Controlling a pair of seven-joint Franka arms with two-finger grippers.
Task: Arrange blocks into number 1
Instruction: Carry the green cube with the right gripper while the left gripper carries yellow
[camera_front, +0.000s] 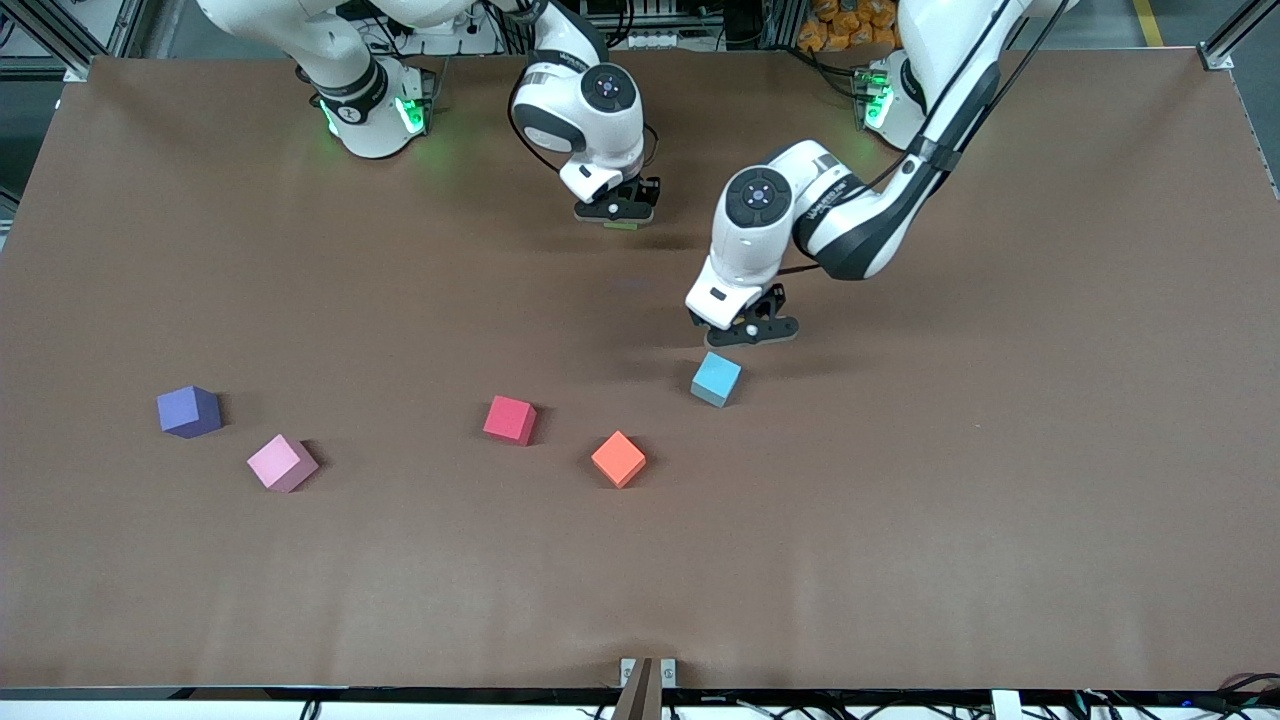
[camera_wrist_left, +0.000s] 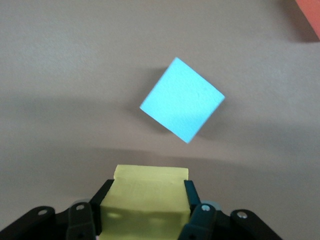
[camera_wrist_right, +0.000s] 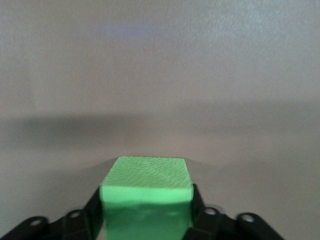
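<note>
My left gripper (camera_front: 745, 335) is shut on a yellow block (camera_wrist_left: 147, 197), held well above the table beside the light blue block (camera_front: 716, 379), which also shows in the left wrist view (camera_wrist_left: 182, 99). My right gripper (camera_front: 620, 215) is opening around a green block (camera_wrist_right: 146, 195), low over the table near the robots' bases; only a green sliver (camera_front: 621, 226) of it shows in the front view. Nearer the front camera lie the red block (camera_front: 510, 419) and the orange block (camera_front: 618, 459). The pink block (camera_front: 282, 463) and the purple block (camera_front: 189, 411) rest toward the right arm's end.
The brown table (camera_front: 900, 500) carries nothing else. A small metal bracket (camera_front: 646, 675) sits at its front edge. A corner of the orange block (camera_wrist_left: 309, 17) shows in the left wrist view.
</note>
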